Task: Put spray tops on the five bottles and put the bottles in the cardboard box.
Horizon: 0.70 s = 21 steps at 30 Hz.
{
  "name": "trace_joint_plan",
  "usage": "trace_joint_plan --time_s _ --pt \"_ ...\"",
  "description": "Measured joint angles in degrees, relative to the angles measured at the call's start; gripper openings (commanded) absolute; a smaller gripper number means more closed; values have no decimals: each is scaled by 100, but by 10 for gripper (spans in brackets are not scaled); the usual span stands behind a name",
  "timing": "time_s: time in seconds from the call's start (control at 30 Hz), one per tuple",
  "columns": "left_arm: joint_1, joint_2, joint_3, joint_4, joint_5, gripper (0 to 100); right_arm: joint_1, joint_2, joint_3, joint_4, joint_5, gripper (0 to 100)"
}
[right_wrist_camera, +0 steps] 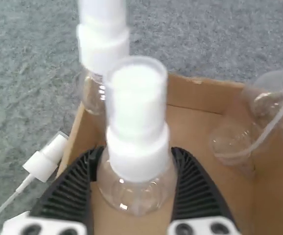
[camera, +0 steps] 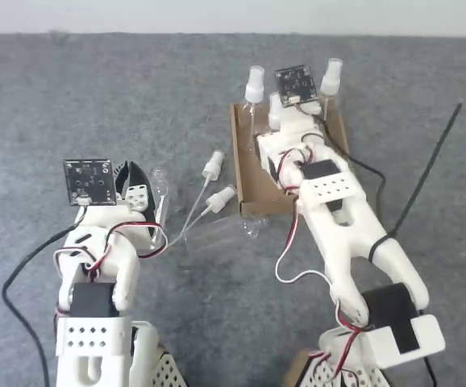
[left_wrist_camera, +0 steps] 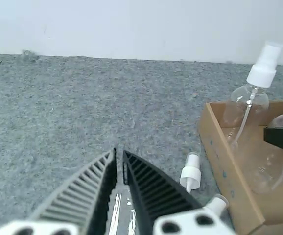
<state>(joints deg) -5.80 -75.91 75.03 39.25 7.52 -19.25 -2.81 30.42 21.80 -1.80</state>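
Observation:
My right gripper (right_wrist_camera: 134,196) is inside the cardboard box (right_wrist_camera: 200,98), shut on a clear bottle (right_wrist_camera: 136,147) that stands upright with a white spray top on it. Two more capped bottles (camera: 255,83) (camera: 331,76) stand at the far end of the box (camera: 245,189). Two loose spray tops (camera: 214,165) (camera: 221,197) with long tubes lie on the carpet left of the box. An uncapped clear bottle (camera: 217,230) lies on its side near them. My left gripper (left_wrist_camera: 119,164) hovers over the carpet left of the tops, shut with nothing visible between its tips.
Grey carpet (camera: 72,97) covers the whole table. A black cable (camera: 426,177) runs along the right side of the right arm. The light wall edge (left_wrist_camera: 131,29) lies at the far side.

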Motion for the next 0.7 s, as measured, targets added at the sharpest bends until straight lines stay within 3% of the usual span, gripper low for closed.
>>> trace_joint_plan --time_s 0.2,0.53,0.7 --pt "0 0 0 0 0 13 -149 -18 448 -695 9 6" --pt "141 0 0 0 0 13 -158 -18 501 -844 9 12" --pt "141 0 0 0 0 13 -158 -18 501 -844 9 99"
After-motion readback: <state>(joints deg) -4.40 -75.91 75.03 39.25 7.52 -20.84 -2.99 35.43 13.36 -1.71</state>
